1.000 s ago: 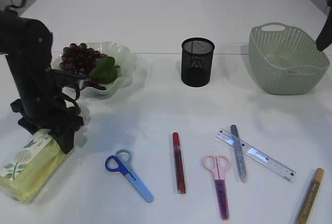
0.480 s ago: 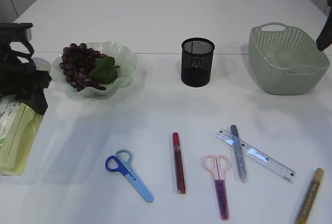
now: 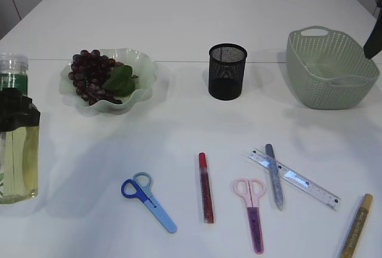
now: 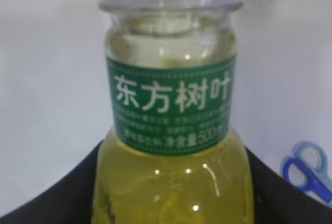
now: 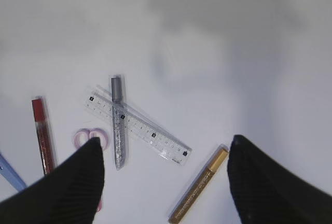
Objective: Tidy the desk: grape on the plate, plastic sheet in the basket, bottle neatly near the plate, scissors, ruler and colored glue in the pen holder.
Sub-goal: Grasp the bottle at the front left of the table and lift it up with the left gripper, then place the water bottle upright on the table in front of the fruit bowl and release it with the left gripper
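The left gripper (image 4: 174, 193) pinches the bottle (image 3: 17, 132) of yellow-green tea, its dark fingers (image 4: 57, 193) pressed to either side below the green neck label; the bottle is held upright in the air over the table's left edge, near the plate (image 3: 143, 73) where the grape bunch (image 3: 89, 76) lies; the right gripper (image 5: 165, 175) hangs spread and empty above the silver glue pen (image 5: 117, 125) crossing the clear ruler (image 5: 137, 125); gold glue pen (image 5: 199, 182), red glue pen (image 5: 42, 133), pink scissors (image 3: 253, 210) and blue scissors (image 3: 149, 201) lie loose; pen holder (image 3: 227, 71) and basket (image 3: 331, 67) stand behind.
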